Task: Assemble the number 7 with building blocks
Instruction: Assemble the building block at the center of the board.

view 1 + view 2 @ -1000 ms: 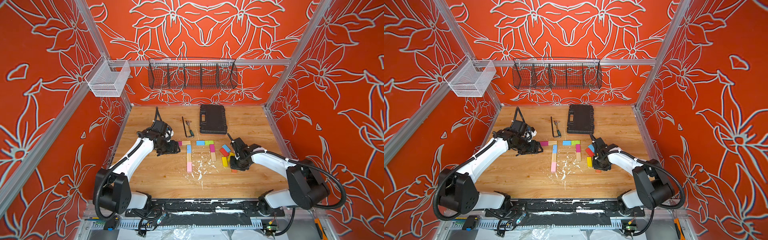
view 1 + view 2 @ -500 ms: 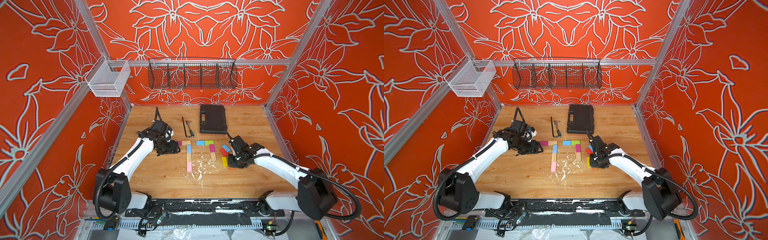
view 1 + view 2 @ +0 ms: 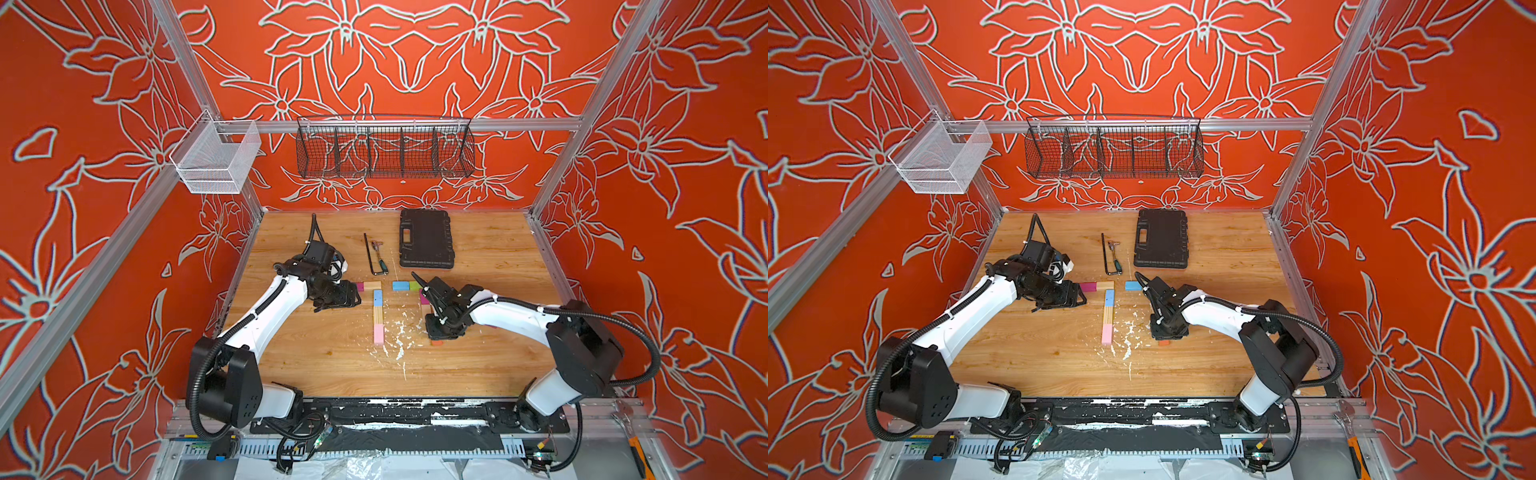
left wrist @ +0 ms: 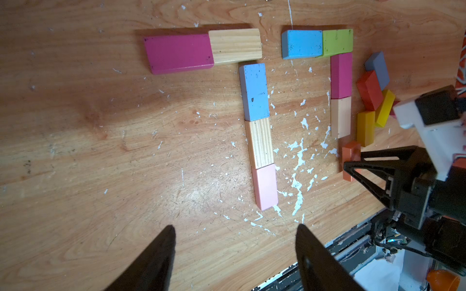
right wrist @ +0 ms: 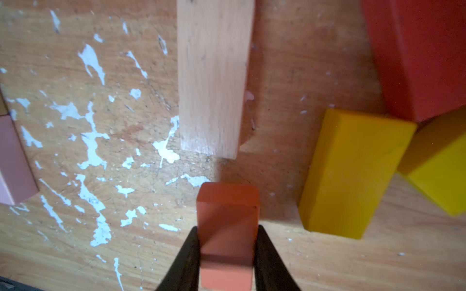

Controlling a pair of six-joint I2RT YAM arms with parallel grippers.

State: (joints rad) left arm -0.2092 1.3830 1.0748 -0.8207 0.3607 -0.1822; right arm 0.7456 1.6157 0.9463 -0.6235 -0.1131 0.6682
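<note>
**Right side, nearest the front edge.** Nearest the front edge of the tabletop (image 3: 332,365), towards its right side, the right claw (image 5: 227,228) is clamped on the flanks of a small orange wooden block (image 5: 228,201). It cannot be told whether that block rests on the surface or hangs just above it.

**Stem of the figure.** Just beyond lies a plain wooden block (image 5: 214,75), the lowest placed piece of the unfinished number 7 (image 4: 341,75). A small gap separates the two. The orange block sits slightly off the stem's line, towards the loose pile.

**Risks, in my judgement.**
- Release here leaves a gapped, crooked stem.
- An off-centre push to close the gap could skew the plain block and those behind it.
- Two yellow wooden blocks (image 5: 353,171) lie just beside (the claw, on opening, may knock them).

**Left side.** Farther on, the left claw (image 4: 235,226) hovers open and empty beside a finished five-block 7 (image 4: 254,92). A careless descent would scatter it.

**Far edge.** A black L-shaped hex key (image 3: 370,257) and a black plastic case (image 3: 426,239) lie well apart from the work.
</note>
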